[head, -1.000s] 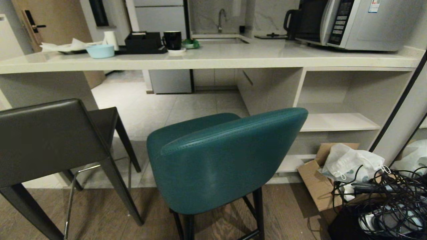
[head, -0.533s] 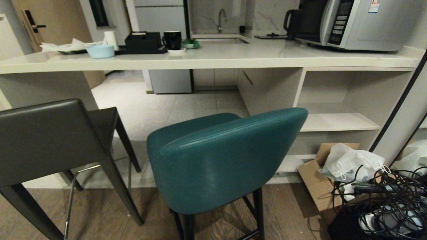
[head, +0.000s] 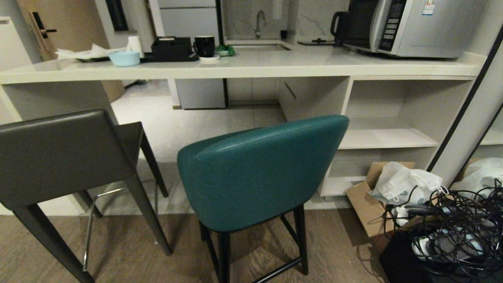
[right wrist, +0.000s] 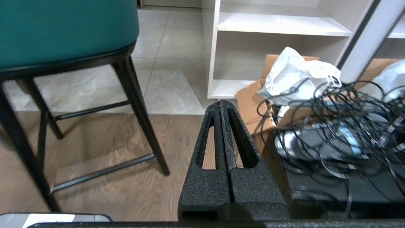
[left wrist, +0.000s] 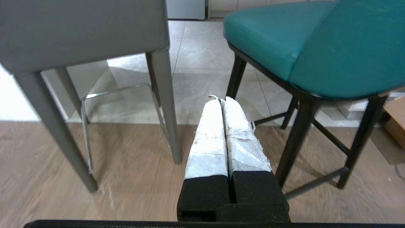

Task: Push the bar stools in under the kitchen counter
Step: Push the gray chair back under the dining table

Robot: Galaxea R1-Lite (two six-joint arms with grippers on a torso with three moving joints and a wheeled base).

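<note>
The bar stools are standing short of the kitchen counter: the teal stool is dead ahead on the wood floor, the dark grey stool to its left, neither tucked under. Compared with a moment ago the whole view is shifting, showing more floor and more of the stools' legs, so the camera is moving, not the stools. Both arms are hanging low; the left gripper and right gripper are keeping their fingers pressed together, touching nothing. No pushing seems under way yet.

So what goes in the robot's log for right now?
teal stool: not under counter | grey stool: same | left gripper: shut, empty | right gripper: shut, empty
</note>
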